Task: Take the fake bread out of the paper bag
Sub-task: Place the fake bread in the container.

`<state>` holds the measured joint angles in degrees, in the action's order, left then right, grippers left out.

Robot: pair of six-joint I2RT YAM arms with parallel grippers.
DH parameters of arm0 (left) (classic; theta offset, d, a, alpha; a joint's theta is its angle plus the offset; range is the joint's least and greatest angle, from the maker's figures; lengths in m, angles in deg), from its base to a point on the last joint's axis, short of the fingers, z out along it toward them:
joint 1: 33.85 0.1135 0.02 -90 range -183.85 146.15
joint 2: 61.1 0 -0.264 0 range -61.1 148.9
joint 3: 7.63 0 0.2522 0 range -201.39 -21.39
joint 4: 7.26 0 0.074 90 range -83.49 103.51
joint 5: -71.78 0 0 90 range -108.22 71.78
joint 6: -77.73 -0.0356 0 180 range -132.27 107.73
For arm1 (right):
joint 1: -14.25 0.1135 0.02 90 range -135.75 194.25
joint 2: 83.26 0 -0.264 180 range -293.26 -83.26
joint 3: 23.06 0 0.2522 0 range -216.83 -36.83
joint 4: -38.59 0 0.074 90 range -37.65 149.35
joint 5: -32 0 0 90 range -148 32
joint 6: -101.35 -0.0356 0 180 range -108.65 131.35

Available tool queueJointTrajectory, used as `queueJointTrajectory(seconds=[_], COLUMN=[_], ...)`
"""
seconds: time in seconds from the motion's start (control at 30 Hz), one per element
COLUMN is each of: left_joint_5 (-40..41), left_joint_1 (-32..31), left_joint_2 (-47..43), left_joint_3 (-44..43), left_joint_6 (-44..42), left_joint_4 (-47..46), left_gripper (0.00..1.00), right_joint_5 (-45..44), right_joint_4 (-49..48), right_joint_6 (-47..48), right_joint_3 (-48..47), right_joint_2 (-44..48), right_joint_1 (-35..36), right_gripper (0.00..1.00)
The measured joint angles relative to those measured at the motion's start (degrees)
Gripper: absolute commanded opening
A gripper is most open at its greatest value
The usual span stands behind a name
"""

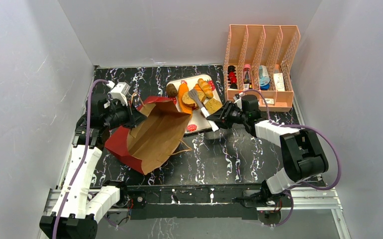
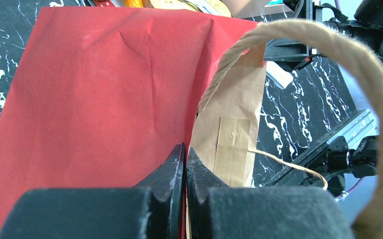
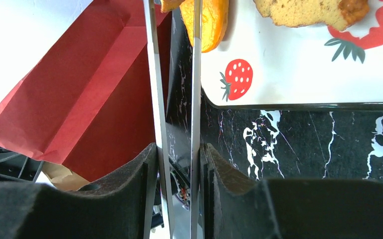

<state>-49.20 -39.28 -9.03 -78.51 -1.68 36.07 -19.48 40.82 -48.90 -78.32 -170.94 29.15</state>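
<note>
Right wrist view: I am squeezing thin metal tongs (image 3: 153, 99) in the half-closed right gripper (image 3: 179, 159); the closed left gripper (image 2: 185, 159) is pinching the red-and-brown paper bag (image 2: 105, 89) steady.

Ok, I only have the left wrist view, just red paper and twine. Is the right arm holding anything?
Observer: Yes, the right gripper is closed on the metal tongs.
Operator: Where are their tips?
Observer: Over the strawberry-print tray, where fake bread lies.
Operator: And my bag overall?
Observer: The paper bag is tipped over, its open mouth showing the brown inside.
</note>
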Motion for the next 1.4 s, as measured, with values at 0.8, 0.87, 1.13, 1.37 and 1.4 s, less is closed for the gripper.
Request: queueJointTrajectory(seconds=[0.8, 0.87, 1.13, 1.37, 1.4], left_joint_5=[-1.64, -1.64, -1.66, -2.05, -2.14], left_joint_1=[0.02, 0.02, 0.0, 0.02, 0.02], left_joint_2=[-2.93, -3.32, -4.28, -4.46, -4.61], left_joint_3=[-3.28, -3.28, -3.28, -3.32, -3.32], left_joint_6=[0.92, 0.94, 0.92, 0.76, 0.79], left_joint_4=[2.12, 2.12, 1.73, 0.24, 0.02], left_gripper=[0.0, 0.0, 0.0, 0.0, 0.0], right_joint_5=[0.13, -0.46, -3.26, -7.34, -7.61], right_joint_4=[5.88, 7.61, 14.05, 22.01, 22.49], right_joint_6=[2.95, 3.76, 6.23, 8.81, 9.05], right_joint_3=[2.69, 2.49, 1.27, -1.84, -1.88], right_joint_2=[6.88, 7.52, 10.88, 15.69, 16.06], right_joint_1=[-2.49, -2.6, -2.64, -2.67, -2.69], right_gripper=[0.35, 0.35, 0.35, 0.35, 0.35])
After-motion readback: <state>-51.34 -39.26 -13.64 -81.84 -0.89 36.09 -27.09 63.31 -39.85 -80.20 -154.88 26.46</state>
